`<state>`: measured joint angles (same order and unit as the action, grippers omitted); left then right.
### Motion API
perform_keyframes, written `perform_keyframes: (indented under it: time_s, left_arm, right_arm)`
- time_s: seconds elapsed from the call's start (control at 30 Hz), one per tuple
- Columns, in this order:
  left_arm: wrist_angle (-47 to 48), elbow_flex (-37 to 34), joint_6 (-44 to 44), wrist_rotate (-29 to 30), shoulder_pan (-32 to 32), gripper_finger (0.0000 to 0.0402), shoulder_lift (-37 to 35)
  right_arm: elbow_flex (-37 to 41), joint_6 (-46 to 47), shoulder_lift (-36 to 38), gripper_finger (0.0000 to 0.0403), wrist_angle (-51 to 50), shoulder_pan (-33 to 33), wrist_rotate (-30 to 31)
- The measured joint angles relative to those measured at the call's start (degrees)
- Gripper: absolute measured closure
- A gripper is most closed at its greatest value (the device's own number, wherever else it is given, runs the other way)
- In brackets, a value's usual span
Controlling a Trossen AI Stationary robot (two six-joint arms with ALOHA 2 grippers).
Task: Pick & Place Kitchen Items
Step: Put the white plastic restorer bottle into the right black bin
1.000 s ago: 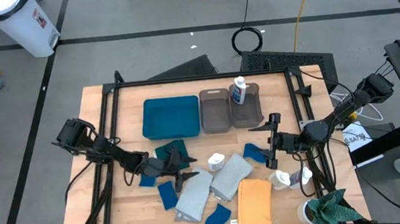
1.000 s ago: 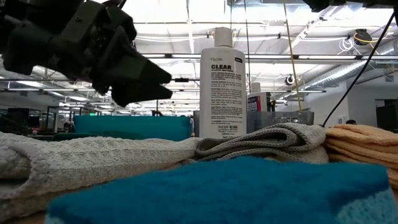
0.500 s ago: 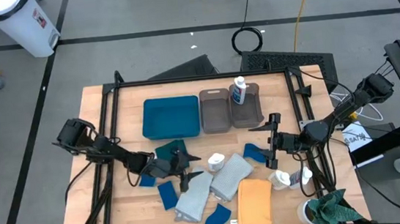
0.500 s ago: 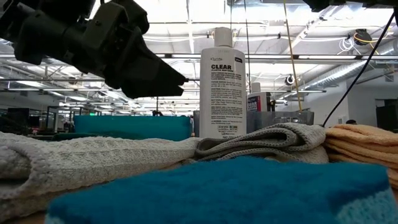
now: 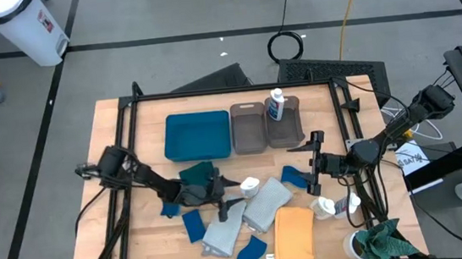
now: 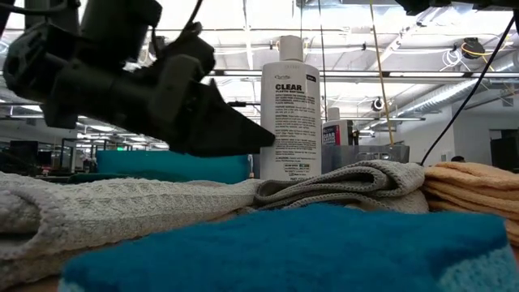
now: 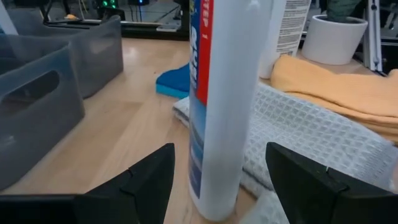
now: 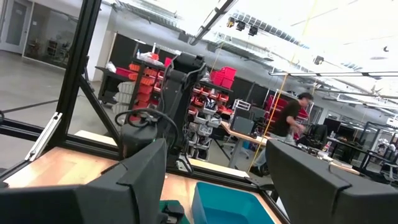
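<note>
Left gripper (image 7: 217,180) has slid in, fingers spread either side of the bottle (image 7: 221,106), nothing gripped yet — centre it, then squeeze low and square.

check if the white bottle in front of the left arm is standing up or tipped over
Upright. The white bottle stands on its base on the table, rising straight between the left gripper's open jaws; nothing grips it yet.

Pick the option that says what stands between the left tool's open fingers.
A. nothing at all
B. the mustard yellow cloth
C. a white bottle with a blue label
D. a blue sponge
C: in the left wrist view the white bottle stands upright between the left tool's two spread fingers, which have not closed on it.
</note>
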<state>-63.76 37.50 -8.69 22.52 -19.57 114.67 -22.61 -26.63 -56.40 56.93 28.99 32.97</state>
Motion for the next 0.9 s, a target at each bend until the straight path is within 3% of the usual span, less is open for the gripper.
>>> perform_keyframes:
  time_s: [0.3, 0.73, 0.9]
  left_arm:
    - [0.24, 5.38, -0.24, -0.08, 1.66, 0.0149, 4.41]
    - [2.33, 5.33, -0.02, -0.04, 1.61, 0.0149, 4.42]
    - [2.4, 5.31, -0.02, -0.06, 1.61, 0.0176, 4.42]
  right_arm:
    - [0.0, 0.28, 0.0, 0.0156, -0.13, 0.0, 0.0]
    - [0.0, 0.4, -0.02, 0.0156, -0.16, 0.0, -0.02]
    - [0.0, 0.4, -0.02, 0.0156, -0.17, 0.0, -0.02]
